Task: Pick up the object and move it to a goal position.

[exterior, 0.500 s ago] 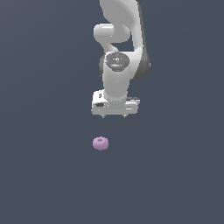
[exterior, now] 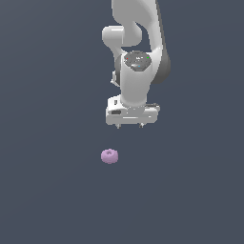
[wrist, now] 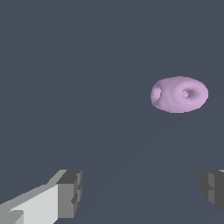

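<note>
The object (exterior: 109, 156) is a small pale purple doughnut-shaped lump with a central dimple, lying on the flat dark grey surface. In the exterior view the white gripper (exterior: 129, 125) hangs above and behind it, a little toward the exterior view's right, not touching it. The jaws are wide apart and empty. In the wrist view the object (wrist: 179, 94) lies beyond the gripper (wrist: 142, 192), off to one side of the gap between the two grey fingertips (wrist: 70, 192).
The white arm (exterior: 138, 52) rises behind the gripper to the top of the exterior view. A uniform dark grey surface (exterior: 47, 190) fills the rest of both views. No goal marker shows.
The gripper has shifted a little toward the exterior view's right, away from the object. The object has not moved.
</note>
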Controlling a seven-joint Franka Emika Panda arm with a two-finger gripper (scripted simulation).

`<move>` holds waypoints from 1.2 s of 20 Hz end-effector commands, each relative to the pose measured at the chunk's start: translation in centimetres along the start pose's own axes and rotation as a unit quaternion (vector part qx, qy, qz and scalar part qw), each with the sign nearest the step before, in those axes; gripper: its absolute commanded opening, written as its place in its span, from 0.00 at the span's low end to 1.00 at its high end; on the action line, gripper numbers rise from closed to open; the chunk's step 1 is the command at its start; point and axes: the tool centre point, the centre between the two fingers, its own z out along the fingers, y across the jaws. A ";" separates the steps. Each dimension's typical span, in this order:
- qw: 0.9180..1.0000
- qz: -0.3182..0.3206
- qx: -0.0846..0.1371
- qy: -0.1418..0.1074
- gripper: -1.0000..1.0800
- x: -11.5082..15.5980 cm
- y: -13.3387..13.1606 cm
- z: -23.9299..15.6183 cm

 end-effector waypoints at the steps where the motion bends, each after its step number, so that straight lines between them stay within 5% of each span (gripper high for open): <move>1: 1.000 -0.002 0.001 0.005 0.96 0.2 -0.6 -0.4; 12: 1.000 -0.030 0.000 0.004 0.96 0.5 -0.2 0.0; 24: 0.990 -0.142 -0.003 0.003 0.96 1.8 1.2 1.0</move>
